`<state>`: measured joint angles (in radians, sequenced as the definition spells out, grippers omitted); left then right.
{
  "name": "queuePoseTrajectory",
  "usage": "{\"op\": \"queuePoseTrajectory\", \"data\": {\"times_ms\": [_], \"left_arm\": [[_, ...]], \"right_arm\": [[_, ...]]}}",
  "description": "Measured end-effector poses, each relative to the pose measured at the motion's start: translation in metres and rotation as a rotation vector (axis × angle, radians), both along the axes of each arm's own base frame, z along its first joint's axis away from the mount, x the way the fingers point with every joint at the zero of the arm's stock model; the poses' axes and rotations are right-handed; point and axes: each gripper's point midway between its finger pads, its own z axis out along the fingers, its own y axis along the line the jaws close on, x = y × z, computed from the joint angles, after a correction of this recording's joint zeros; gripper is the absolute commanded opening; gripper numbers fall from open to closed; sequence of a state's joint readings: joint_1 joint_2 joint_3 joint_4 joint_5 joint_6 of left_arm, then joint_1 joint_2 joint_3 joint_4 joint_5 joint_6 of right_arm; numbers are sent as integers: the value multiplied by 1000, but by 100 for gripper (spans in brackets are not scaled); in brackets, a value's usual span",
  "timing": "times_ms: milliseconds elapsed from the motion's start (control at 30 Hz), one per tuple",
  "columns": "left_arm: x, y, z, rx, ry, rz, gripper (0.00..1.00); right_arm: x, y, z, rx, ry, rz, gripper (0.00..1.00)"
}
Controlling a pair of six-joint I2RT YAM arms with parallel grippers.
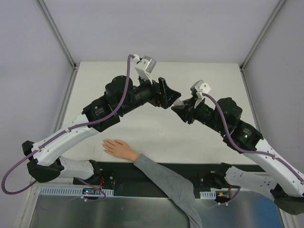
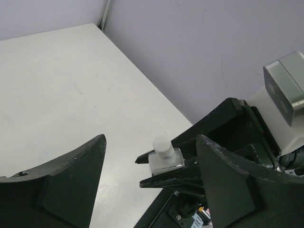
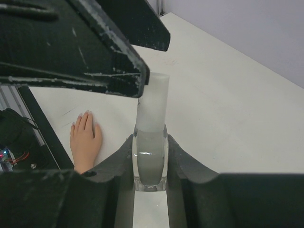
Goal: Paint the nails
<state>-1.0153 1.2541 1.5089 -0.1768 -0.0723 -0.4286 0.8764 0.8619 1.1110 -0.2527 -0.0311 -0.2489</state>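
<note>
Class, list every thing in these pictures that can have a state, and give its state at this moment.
right gripper: shut on the bottle
left gripper: open, holding nothing
bottle: upright, held
cap: on the bottle
hand: flat on the table, palm down
nails: too small to tell whether painted

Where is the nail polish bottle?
The nail polish bottle sits in the right gripper, mid-table in the top view, facing the open left gripper, beyond the hand.
</note>
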Motion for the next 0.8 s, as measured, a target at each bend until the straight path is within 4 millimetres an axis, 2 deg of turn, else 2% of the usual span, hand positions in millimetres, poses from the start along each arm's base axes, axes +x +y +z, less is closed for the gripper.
{"op": "queuePoseTrajectory", "data": {"times_ms": [100,400,433,500,533,633,667,800], "left_arm": [[1,-2,-1,-4,11,2,63],[3,-9,-9,-9,56,4,58],[3,-10,-9,-11,59,3,53],[2,-11,-9,-14,63,-6,50],[2,-13,-9,-15,66,-12,43],[-3,-16,-8,-26,74,-41,38],[-4,-18,-8,-32,78,-51,27],[-11,-25,-12,-51,93,-103,15]], "right_arm": [[1,0,-1,-6,-1,-8,0],[2,-3,6,-4,-12,-29,0],[1,-3,7,-4,-13,-28,0],[1,-2,7,-5,-13,-26,0],[0,-2,7,-5,-13,-26,0],[-1,-1,6,-9,-11,-24,0],[-1,-1,6,-10,-10,-24,0],[-1,-1,4,-19,-5,-30,0]]}}
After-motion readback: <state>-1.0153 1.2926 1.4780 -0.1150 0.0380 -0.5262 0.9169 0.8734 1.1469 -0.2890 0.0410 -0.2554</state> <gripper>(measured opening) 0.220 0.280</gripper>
